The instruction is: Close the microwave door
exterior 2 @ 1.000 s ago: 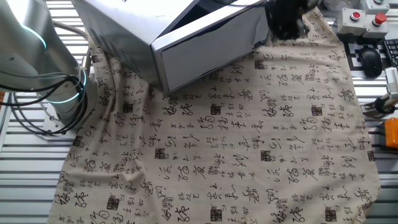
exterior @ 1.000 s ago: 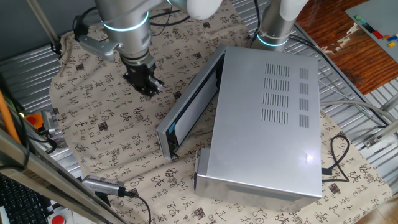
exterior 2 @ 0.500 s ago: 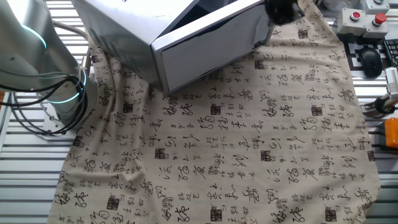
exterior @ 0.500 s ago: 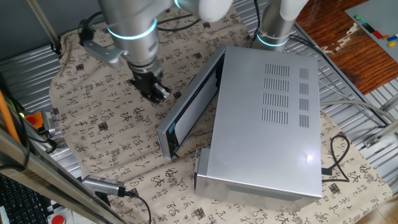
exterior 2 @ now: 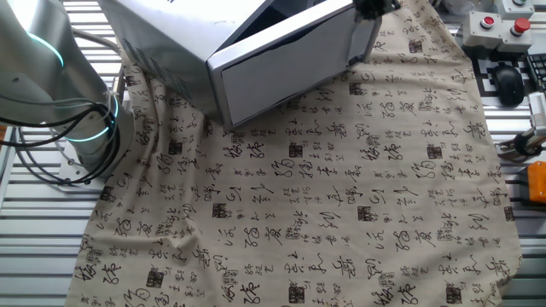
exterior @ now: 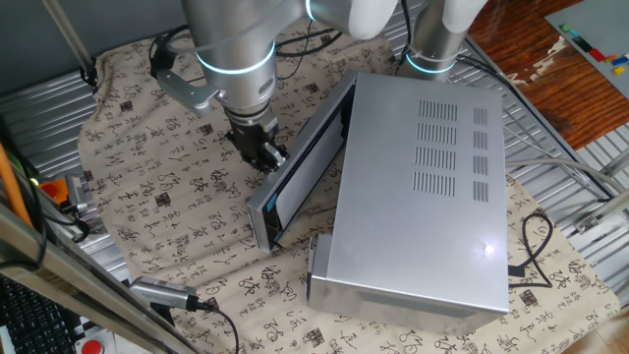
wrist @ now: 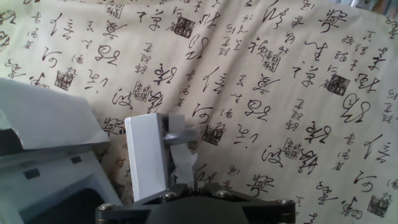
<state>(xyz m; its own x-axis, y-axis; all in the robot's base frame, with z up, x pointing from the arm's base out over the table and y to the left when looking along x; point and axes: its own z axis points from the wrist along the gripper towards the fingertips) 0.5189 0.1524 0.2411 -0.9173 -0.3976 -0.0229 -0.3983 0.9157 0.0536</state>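
The microwave (exterior: 423, 187) is a big silver box with vent slots on top, standing on the patterned cloth. The microwave door (exterior: 300, 167) stands ajar, swung out at an angle from the front, with its free end near the front left. It also shows in the other fixed view (exterior 2: 281, 64) and at the left of the hand view (wrist: 43, 121). My gripper (exterior: 263, 152) is shut and empty, well above the cloth right beside the door's outer face. In the hand view its fingers (wrist: 180, 140) are pressed together with the door just to their left.
A beige cloth with black characters (exterior 2: 341, 213) covers the table. A second arm's base (exterior: 437, 39) stands behind the microwave. A black cable (exterior: 536, 246) runs at the microwave's right. Red buttons and a mouse (exterior 2: 503, 51) sit beyond the cloth's edge.
My gripper has moved right across the cloth towards the door's outer face, still shut. The door's angle looks unchanged.
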